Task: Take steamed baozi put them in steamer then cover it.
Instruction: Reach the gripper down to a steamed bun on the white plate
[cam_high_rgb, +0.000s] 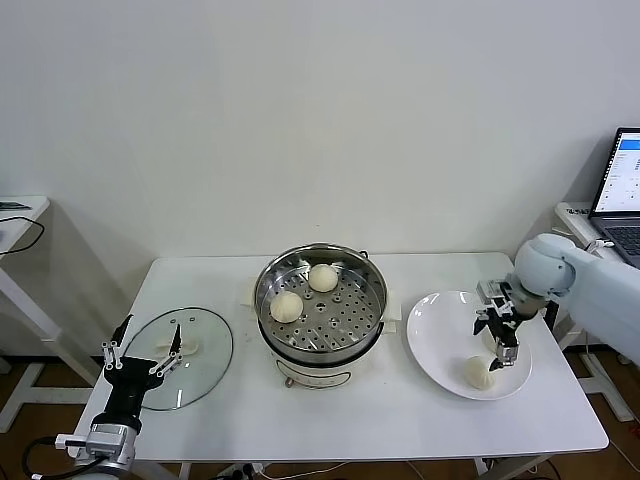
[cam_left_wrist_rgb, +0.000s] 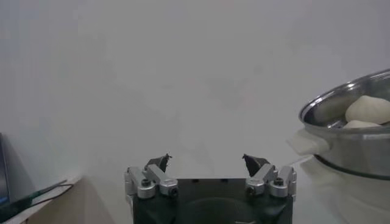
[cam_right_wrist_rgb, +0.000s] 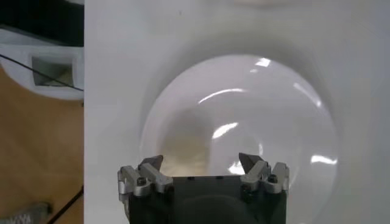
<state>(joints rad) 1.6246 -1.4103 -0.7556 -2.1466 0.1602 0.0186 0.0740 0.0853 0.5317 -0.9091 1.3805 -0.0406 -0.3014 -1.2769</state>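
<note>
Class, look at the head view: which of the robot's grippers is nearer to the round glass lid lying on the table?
Left. The left gripper hangs open over the round glass lid at the table's left end; the right gripper is far across, over the large white plate.

Three baozi (cam_high_rgb: 286, 306) (cam_high_rgb: 322, 277) (cam_high_rgb: 479, 372), one steamer (cam_high_rgb: 345, 345), one plate (cam_high_rgb: 432, 325), one glass lid (cam_high_rgb: 210, 352), one laptop (cam_high_rgb: 622, 195)

lid (cam_high_rgb: 181, 357) left – steamer (cam_high_rgb: 320, 302) centre, plate (cam_high_rgb: 440, 340) right
</note>
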